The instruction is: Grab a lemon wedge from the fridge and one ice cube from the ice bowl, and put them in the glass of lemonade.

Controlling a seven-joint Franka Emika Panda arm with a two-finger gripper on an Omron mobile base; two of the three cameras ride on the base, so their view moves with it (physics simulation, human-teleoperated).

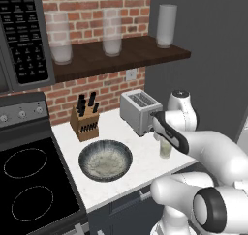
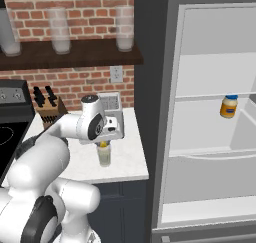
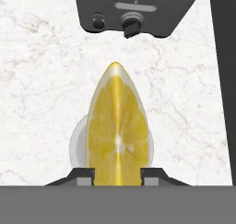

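Gripped between the two dark fingertips of the gripper, jaws clamped on its flat sides, the lemon wedge is hanging point-out directly above the glass of lemonade, whose clear round rim is peeking out behind the slice in the hand view. White marble-veined counter is running beneath, backed by a red brick wall and a dark wooden shelf carrying three tall frosted glasses. One round, speckled ice bowl is sitting near the counter's front edge, left of the tumbler; one boxy metal toaster and one wooden knife block are standing behind. At the right, the fridge is standing open, one orange jar resting on a pale shelf
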